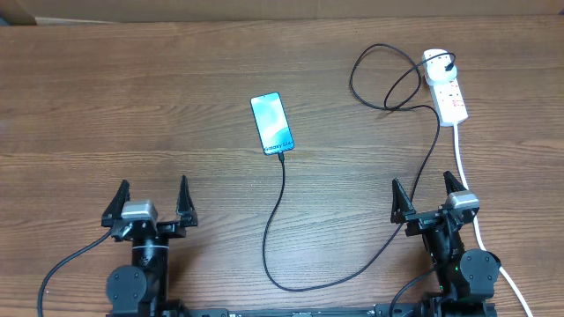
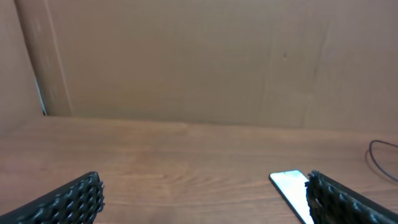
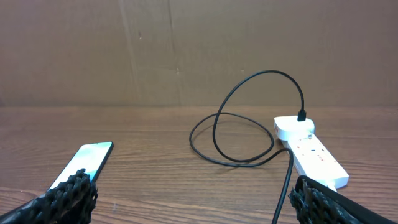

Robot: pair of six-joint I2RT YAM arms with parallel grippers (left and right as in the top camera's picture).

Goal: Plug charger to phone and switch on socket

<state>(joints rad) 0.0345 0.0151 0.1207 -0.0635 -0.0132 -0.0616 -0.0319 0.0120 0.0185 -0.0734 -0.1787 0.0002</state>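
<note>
Looping charger (image 1: 284, 180) between phone (image 1: 271, 123) and socket (image 1: 445, 85), cardboard wall (image 3: 186, 50) behind.

The phone (image 3: 84, 163) lies left on the counter (image 3: 161, 186), the socket (image 3: 314, 152) right. The charger (image 3: 302, 116) loops between them, plugged into the socket.

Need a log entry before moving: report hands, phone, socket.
Both open, empty: left hand, right hand. Tip of cable at phone bottom edge, seating unclear. Far right, socket; cable loops beside it, switch unreadable.
</note>
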